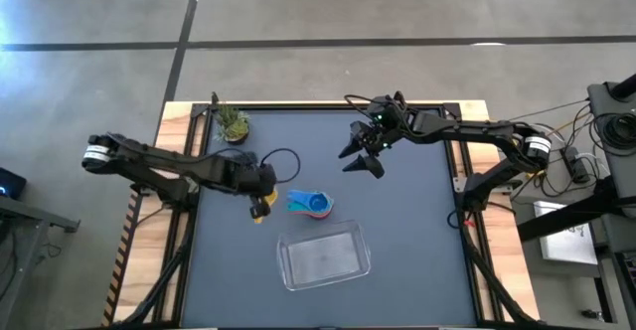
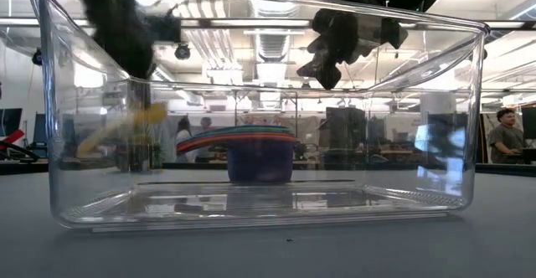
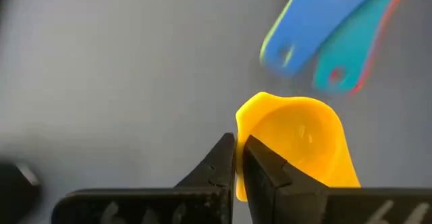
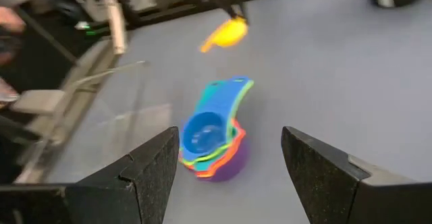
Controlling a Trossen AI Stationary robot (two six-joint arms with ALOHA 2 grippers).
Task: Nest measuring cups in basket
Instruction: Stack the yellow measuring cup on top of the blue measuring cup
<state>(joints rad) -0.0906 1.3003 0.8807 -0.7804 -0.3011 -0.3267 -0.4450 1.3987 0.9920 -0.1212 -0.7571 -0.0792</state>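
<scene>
Yellow plastic sits pinched in my left pincer (image 3: 236,158): the fingers are closed on the rim of the yellow cup (image 3: 304,143), held above the dark surface (image 1: 417,231) just left of the stack (image 1: 310,204). That stack is the other cups nested together, blue on top, with teal, green, orange, red and purple edges showing beneath, handles fanned out toward the left; it rests on the surface, outside the basket (image 1: 323,257) and just beyond its far edge. The clear basket lies at the near middle of the surface with nothing inside it. My right pincer (image 1: 364,157) hangs in the air over the far right part of the surface, its fingers spread wide and gripping nothing, well apart from the stack. A small potted plant (image 1: 233,124) stands at the far left corner. In the low view, people show in the room behind the surface.
</scene>
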